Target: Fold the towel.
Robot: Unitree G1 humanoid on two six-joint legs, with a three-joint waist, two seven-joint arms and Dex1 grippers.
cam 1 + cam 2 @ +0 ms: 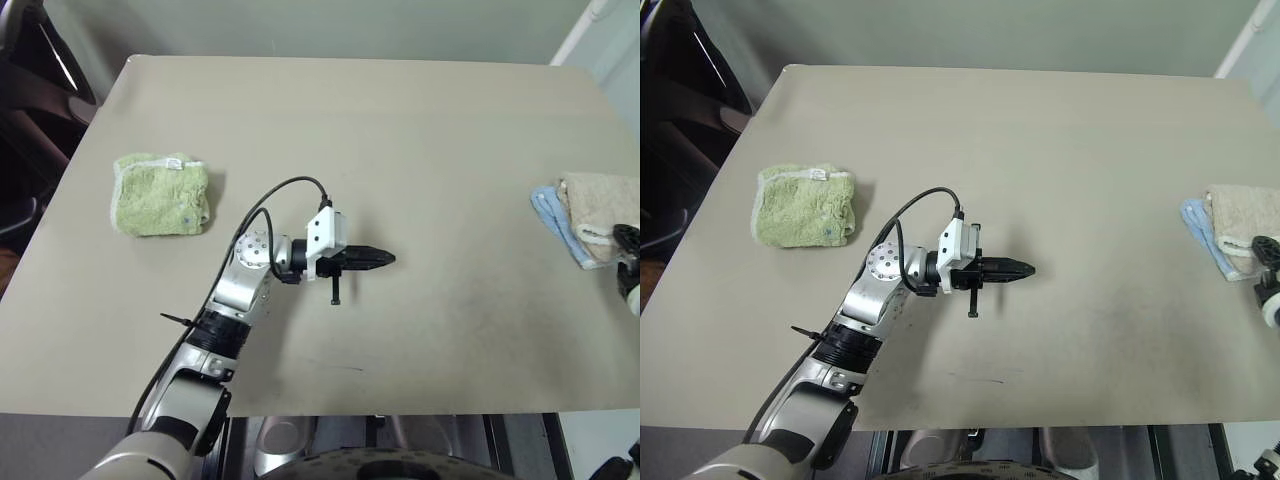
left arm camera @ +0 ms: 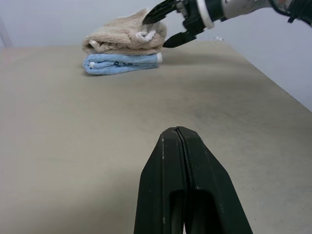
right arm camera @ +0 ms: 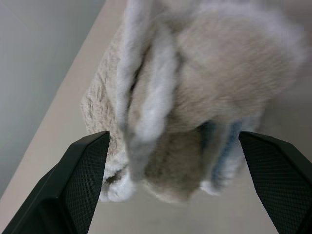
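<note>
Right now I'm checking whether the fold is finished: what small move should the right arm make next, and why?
Probably draw the right gripper back, clear of the stack. The towel already lies folded on the light blue towel, and the jaws stand open around its end, gripping nothing. The left gripper hangs shut over the table.

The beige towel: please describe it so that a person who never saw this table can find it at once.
On the tan table, look to the robot's right edge, far from the green towel. There two folded cloths are stacked beside the right gripper. The beige towel is the upper one, lying on the blue towel.
</note>
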